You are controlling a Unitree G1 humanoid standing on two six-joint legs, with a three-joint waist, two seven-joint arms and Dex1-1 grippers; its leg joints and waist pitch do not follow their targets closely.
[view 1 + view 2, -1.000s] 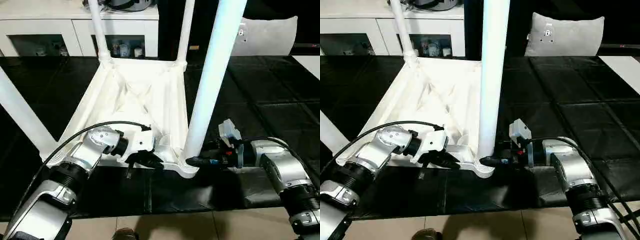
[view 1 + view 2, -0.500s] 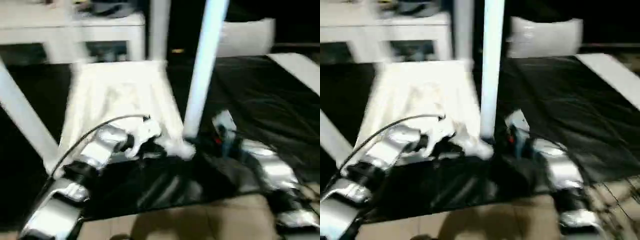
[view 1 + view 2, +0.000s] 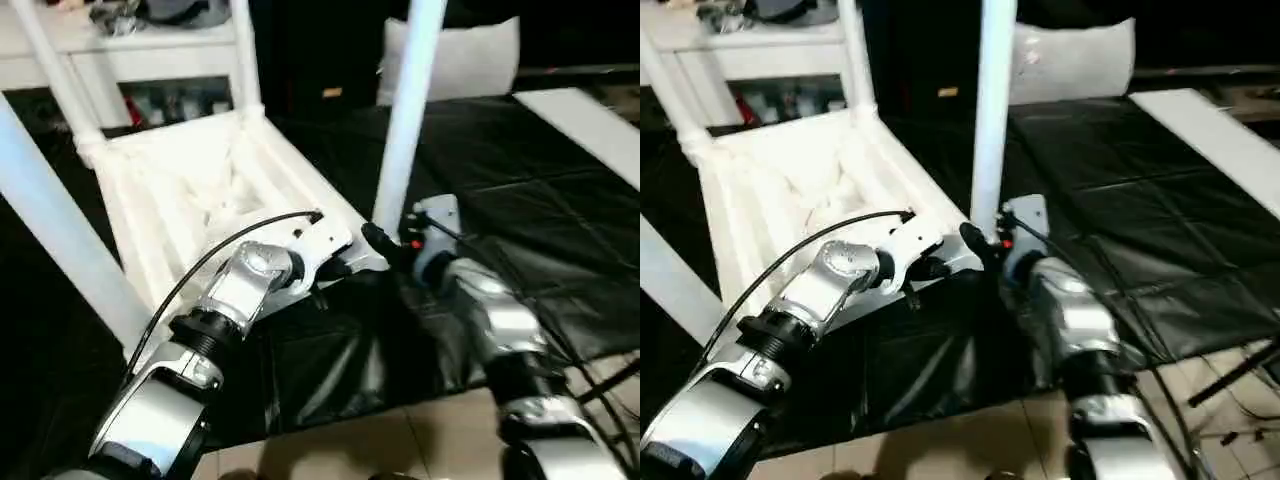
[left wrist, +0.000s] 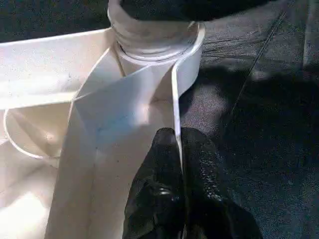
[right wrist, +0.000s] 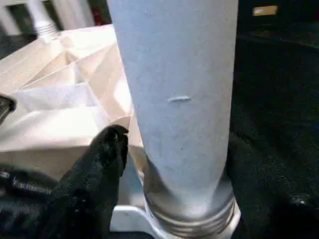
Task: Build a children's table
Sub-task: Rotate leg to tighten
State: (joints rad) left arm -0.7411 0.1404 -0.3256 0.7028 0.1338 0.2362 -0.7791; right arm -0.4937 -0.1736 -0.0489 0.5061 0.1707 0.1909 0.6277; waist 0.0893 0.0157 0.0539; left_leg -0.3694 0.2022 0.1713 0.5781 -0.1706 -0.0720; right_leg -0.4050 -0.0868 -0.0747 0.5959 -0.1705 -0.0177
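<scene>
Since a second ago the upturned children's table point(image 3: 190, 190) had turned on the black floor mat point(image 3: 520, 190), legs pointing upward, left end effector point(image 4: 177, 164) clamped on its rim, right end effector point(image 5: 164, 164) apart around the near leg point(image 3: 405, 110), white cabinet point(image 3: 130, 60) behind.

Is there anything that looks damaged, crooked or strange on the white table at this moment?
Nothing looks broken. The children's table lies upside down on the black mat, its legs pointing up. The left gripper pinches the thin edge wall of the top. The near leg sits in its corner socket, with threads showing at its base.
</scene>
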